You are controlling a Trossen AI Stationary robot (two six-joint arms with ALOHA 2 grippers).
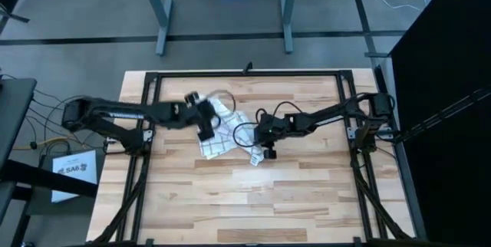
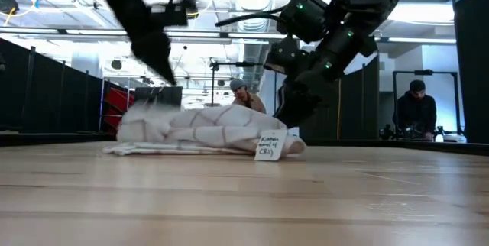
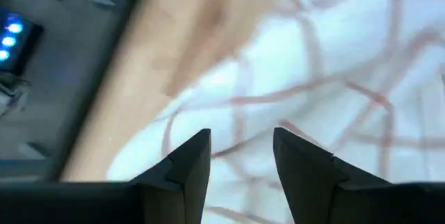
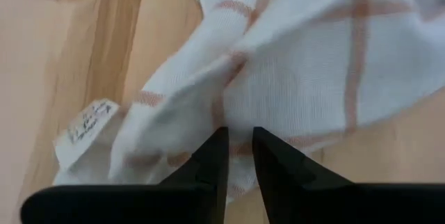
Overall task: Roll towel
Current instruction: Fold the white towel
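Note:
The towel (image 1: 222,133), white with a thin dark grid, lies bunched in a low heap at the middle of the table; it also shows in the low view (image 2: 202,130). A small paper tag (image 2: 267,147) hangs at its right end. My left gripper (image 3: 242,151) is open just above the heap's left part, its fingers pointing down at the cloth. In the low view its tip (image 2: 162,74) stands a little above the towel. My right gripper (image 4: 238,147) is at the heap's right end, near the tag (image 4: 83,123), nearly shut on a raised fold. My right gripper has its two fingers slightly apart at a raised fold of the towel (image 4: 226,116), at the heap's right end near the tag. The fingers come slanting down from the table's right side (image 2: 294,112). The towel rests slack on the table.
Bare wooden table top (image 1: 253,201) lies all around the heap, with the widest room toward the near edge. A black frame (image 1: 245,74) runs round the table. People (image 2: 416,108) show in the room behind.

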